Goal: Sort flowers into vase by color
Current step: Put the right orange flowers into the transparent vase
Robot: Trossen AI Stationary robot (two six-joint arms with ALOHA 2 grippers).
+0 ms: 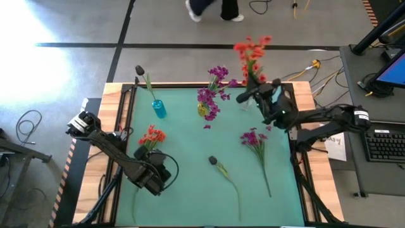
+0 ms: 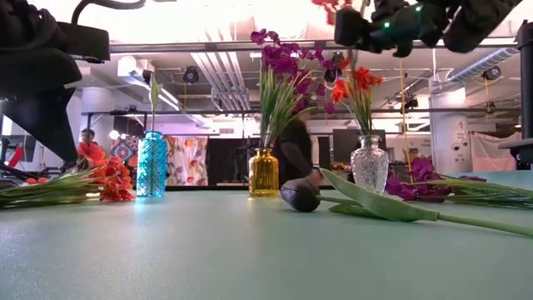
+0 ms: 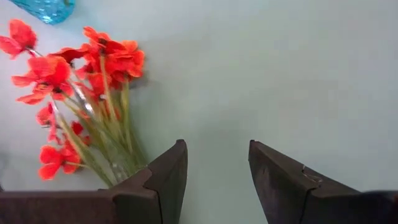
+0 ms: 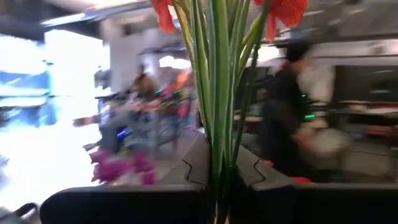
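Note:
A bunch of orange-red flowers (image 1: 251,52) stands upright, its stems in the clear glass vase (image 2: 369,167). My right gripper (image 1: 245,97) is shut on the stems of another orange-red bunch above the vase. Another orange-red bunch (image 1: 152,135) lies on the green table top, just beyond my open, empty left gripper (image 3: 217,171), beside one of its fingers. Purple flowers (image 1: 212,95) stand in the yellow vase (image 2: 263,172). A dark-budded flower (image 1: 140,71) stands in the blue vase (image 1: 158,108). A purple bunch (image 1: 254,138) and a dark-budded flower (image 1: 214,161) lie on the table. My right gripper pinches the bunch's green stems (image 4: 217,134) between its two fingers, below the blossoms. The fingers come level from the table's right side and lie across the stems. The bunch stands upright, with its lower stems above the clear vase (image 2: 367,133).
The three vases stand in a row near the table's far edge. Wooden rails (image 1: 117,126) border the green mat. A keyboard (image 1: 385,144) and papers lie on a side desk to the right. People show in the room beyond the table.

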